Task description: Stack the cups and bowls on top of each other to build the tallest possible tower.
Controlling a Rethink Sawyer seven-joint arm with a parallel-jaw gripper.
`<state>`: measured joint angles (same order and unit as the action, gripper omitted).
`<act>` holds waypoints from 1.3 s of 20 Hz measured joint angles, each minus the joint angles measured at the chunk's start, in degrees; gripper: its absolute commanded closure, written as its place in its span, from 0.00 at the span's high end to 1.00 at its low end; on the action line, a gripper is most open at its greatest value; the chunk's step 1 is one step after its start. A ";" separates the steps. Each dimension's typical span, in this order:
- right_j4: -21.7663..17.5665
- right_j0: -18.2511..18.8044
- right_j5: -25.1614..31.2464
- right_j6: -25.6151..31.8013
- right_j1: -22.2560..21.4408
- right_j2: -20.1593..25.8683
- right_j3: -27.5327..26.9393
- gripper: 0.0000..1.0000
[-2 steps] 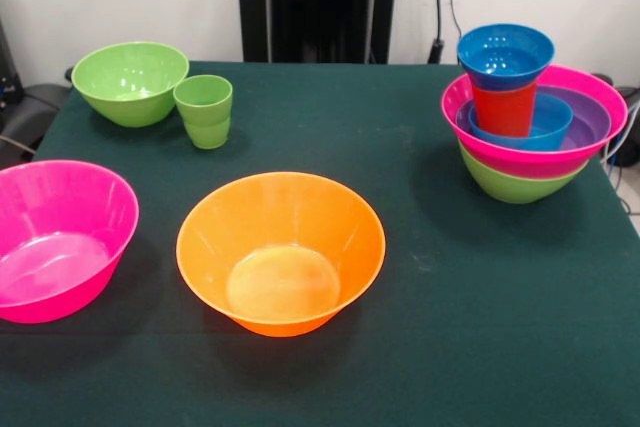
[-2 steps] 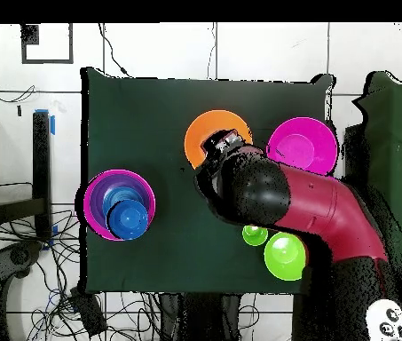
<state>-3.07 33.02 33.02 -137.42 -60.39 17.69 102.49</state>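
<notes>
Nearest on the green counter (image 1: 420,347), an orange bowl (image 1: 281,252), left of it a pink bowl (image 1: 60,239), behind it a green cup (image 1: 205,110) touching a green bowl (image 1: 130,81), far right the tower (image 1: 530,122); arm (image 2: 302,200) overhead, fingers' state impossible to tell.

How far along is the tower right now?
Partly built. The tower has a green base, pink bowl, purple bowl, blue bowl, orange-red cup and a blue bowl on top. Nothing appears in hand; in the overhead view the arm reaches over the orange bowl. Still loose: orange bowl, pink bowl, green bowl, green cup.
</notes>
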 measured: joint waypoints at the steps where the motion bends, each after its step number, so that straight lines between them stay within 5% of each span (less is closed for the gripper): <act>1: -0.14 0.39 -0.24 0.00 0.18 0.51 0.01 1.00; 26: -8.72 5.80 -2.66 0.00 6.45 6.08 1.03 1.00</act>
<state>-11.79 38.82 30.37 -137.42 -53.95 23.77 103.52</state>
